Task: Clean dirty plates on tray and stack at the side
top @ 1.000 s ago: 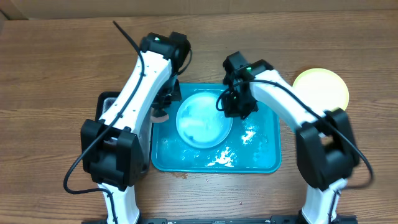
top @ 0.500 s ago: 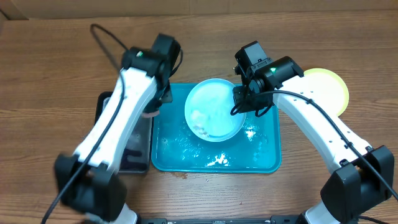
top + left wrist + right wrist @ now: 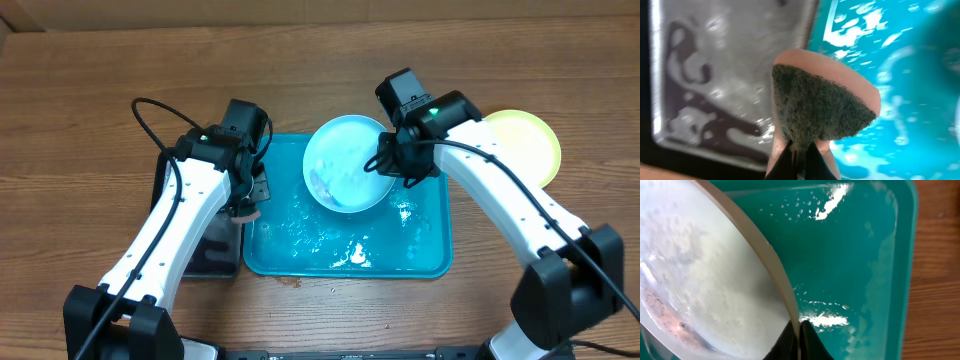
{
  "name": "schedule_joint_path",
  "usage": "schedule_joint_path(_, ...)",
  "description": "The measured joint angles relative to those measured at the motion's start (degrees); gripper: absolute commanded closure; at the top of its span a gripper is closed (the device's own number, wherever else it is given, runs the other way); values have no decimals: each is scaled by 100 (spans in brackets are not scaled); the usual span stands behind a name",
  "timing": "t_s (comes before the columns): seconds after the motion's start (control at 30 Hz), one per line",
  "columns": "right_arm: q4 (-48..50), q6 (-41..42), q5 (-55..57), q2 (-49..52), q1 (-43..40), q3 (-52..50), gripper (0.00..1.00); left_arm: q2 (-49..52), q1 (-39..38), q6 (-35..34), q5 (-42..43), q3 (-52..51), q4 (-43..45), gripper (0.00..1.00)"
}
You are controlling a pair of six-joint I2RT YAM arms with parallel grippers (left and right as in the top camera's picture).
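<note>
Since half a second ago, the light blue plate has moved a little toward the far edge of the tray. A second ago it lay flat in the tray. The left arm has drawn back toward the near left, so its gripper now sits over the tray's left rim.

The right gripper has its jaws clenched on the plate's right rim. The right wrist view shows the thin edge of the plate pinched between the dark fingertips of the gripper. The plate is tilted, and its whitish, soapy face carries a small brownish smear near its low side. Below it lies the wet turquoise floor of the tray.

The left gripper has its jaws grasping a sponge. The sponge is pinkish with a dark green scouring face, and it is squeezed into a wedge. It hangs above the line where the black tray meets the turquoise tray. From overhead, the sponge shows just beside the black tray.

White suds lie on the tray's near part. A yellow-green plate rests on the wooden surface, to the right of the tray at its far right corner.
</note>
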Motion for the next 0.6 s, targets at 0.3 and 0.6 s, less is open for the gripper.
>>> schedule_joint_path(0.3, 1554, 1038, -789, 181, -24, -1801, 96, 0, -737, 0, 446, -4, 671, 96)
schedule_joint_path(0.6, 2122, 1213, -1423, 197, -59, -2317, 96, 400, -1521, 2, 529, -4, 1073, 96)
